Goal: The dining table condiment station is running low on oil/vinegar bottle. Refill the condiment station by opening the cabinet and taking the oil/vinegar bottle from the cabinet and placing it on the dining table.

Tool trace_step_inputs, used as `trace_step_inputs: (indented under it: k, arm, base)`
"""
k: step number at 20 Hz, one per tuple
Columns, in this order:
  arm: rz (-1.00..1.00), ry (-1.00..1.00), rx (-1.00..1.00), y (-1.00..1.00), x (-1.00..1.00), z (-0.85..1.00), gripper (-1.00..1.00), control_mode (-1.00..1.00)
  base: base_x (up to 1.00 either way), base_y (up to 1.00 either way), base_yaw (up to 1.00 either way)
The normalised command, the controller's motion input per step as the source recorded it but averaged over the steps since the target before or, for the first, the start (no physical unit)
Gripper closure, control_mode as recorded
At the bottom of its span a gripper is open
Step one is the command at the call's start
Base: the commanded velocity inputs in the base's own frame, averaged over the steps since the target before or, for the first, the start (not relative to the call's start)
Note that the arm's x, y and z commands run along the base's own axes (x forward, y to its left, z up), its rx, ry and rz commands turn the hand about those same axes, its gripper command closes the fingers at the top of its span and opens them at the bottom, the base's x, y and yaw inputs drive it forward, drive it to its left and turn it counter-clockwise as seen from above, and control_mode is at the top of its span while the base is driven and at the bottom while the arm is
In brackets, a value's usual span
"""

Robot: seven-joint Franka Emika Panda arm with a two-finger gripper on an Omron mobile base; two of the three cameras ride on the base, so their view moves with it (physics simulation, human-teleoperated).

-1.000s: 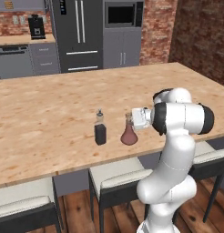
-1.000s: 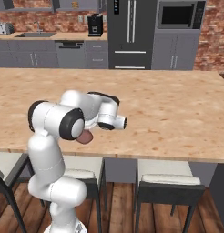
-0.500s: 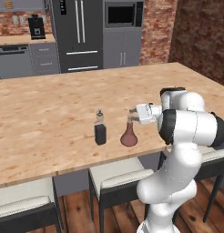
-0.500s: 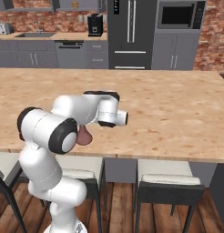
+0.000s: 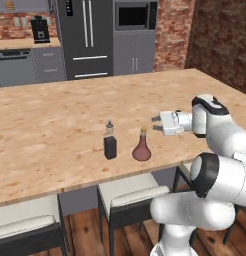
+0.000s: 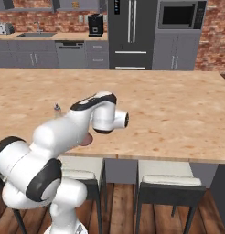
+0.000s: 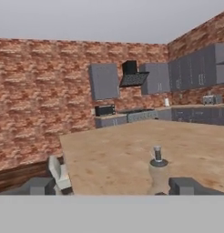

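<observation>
The oil/vinegar bottle (image 5: pixel 141 148) stands upright on the dining table's tabletop (image 5: pixel 55 120), near the front edge, just beside the dark square bottle with a metal pourer (image 5: pixel 110 142). The two bottles are close but apart.

Change over the last second: the end effector (image 5: pixel 156 123) has withdrawn from the flask. One second earlier it sat against the flask's neck; it now hangs to the flask's right and slightly above, clear of it, with the arm drawn back toward the base. The jaws stand spread and grasp nothing. In the hand view the fingertips (image 7: pixel 186 185) flank the pourer bottle (image 7: pixel 157 170) farther out on the tabletop, with no object between them.

Judgement: the flask is released and stays standing unaided, so the placement step appears complete. Only retraction of the arm seems to remain. Risk is low unless the elbow sweeps back past the bottles.
</observation>
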Motion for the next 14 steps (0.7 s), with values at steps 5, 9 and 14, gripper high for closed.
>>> trace_step_inputs:
  k: [5,9,14]
  arm:
    - [-0.2,0.0,-0.07,0.0,-0.98,0.7,-1.0,-1.0]
    - [-0.19,0.0,-0.14,0.0,-1.0,0.8,-1.0,-1.0]
    - [-0.18,-0.02,-0.19,0.04,-1.0,0.75,-1.0,-1.0]
  base:
    - [0.0,0.0,0.0]
    - [0.0,0.0,0.0]
    - [0.0,0.0,0.0]
